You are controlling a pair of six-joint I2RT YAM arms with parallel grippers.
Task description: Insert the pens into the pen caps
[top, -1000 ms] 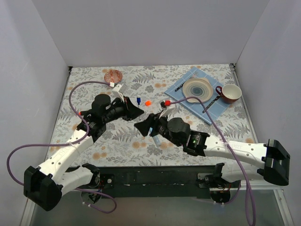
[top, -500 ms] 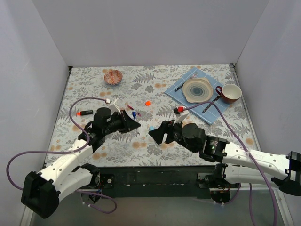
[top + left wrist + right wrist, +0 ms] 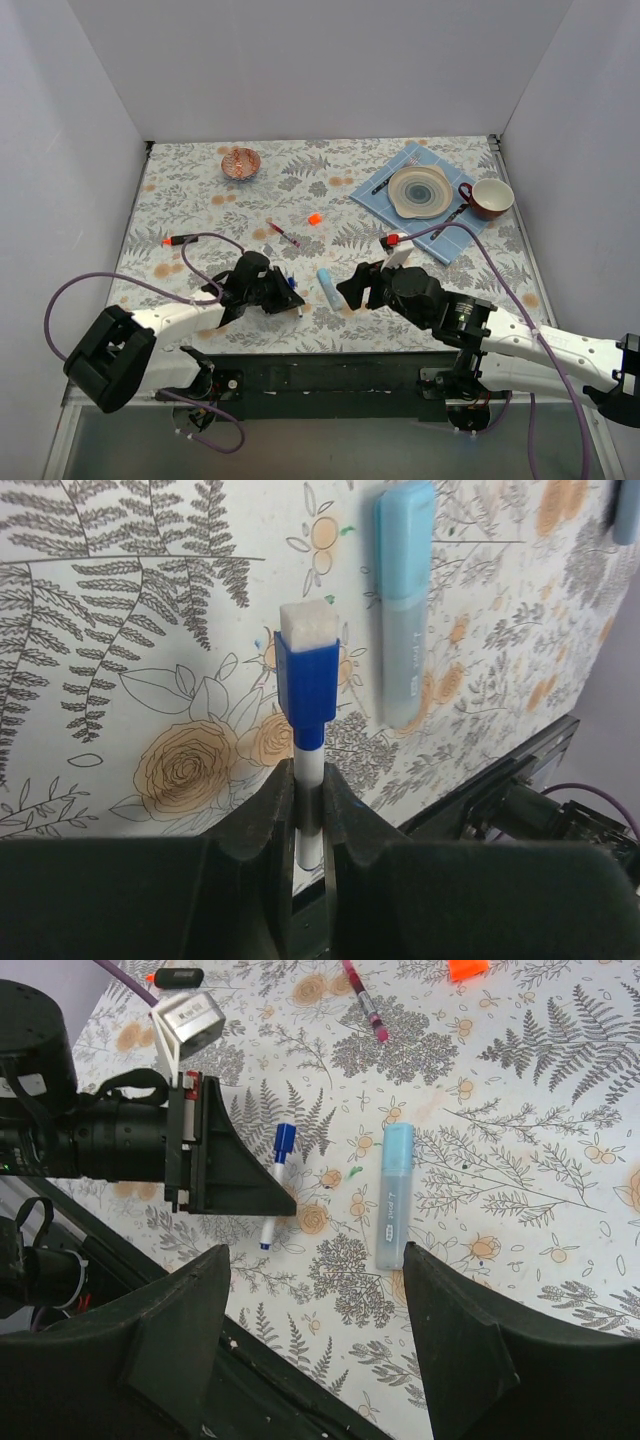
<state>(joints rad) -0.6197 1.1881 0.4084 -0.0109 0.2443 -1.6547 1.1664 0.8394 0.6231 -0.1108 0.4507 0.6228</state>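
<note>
My left gripper [image 3: 308, 802] is shut on the thin white pen [image 3: 308, 755], which wears a dark blue cap [image 3: 310, 680] and is held low over the table near the front edge. In the top view that gripper [image 3: 288, 293] sits left of the light-blue marker [image 3: 326, 288], which lies flat with its cap on. My right gripper [image 3: 317, 1250] stands open and empty just short of the marker [image 3: 395, 1195]. Farther back lie the dark-red pen [image 3: 283, 233], an orange cap [image 3: 314, 218] and the black marker with an orange end [image 3: 180, 240].
A small patterned bowl [image 3: 240, 163] stands at the back left. At the back right a blue mat [image 3: 396, 212] carries a plate [image 3: 420, 190], dark cutlery and a red cup [image 3: 489, 198]. The black base rail [image 3: 330, 375] runs along the table's near edge.
The right gripper has opened a little wider and moved to the right, and the light-blue marker still lies on the table. Both arms have drawn back toward the near edge, the left one carrying the white pen.
</note>
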